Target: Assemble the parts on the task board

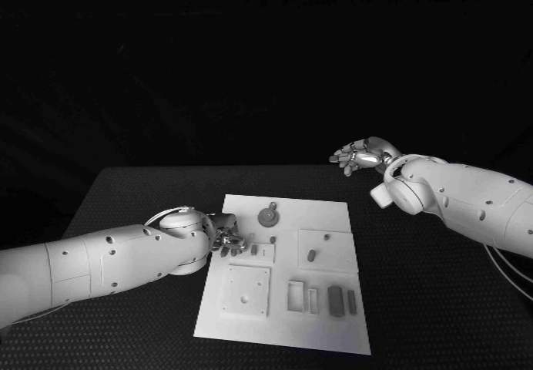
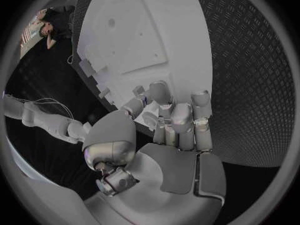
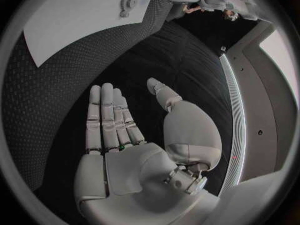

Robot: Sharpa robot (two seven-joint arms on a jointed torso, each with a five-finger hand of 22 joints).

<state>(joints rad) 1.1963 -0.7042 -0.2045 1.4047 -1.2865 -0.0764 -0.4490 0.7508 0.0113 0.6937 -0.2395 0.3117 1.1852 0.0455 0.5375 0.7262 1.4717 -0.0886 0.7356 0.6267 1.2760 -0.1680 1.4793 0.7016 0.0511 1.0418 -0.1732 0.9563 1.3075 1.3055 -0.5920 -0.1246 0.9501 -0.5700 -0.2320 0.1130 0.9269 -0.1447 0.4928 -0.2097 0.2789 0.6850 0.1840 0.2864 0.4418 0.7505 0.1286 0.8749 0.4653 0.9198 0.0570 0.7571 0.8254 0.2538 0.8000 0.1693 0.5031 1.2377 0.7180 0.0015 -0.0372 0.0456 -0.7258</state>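
A small part (image 1: 254, 250) at the task board (image 1: 333, 212) edge is right by the left hand (image 1: 226, 235), fingers curled, grasp unclear. The right hand (image 1: 357, 156) is held away, fingers straight and empty; the left hand's hold on the part needs checking next

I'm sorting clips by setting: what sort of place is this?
Most likely a robotics lab or test bench, not a home or factory line. A white task board with small parts lies on a black table, and two white arms work over it, left hand at the board, right hand raised.
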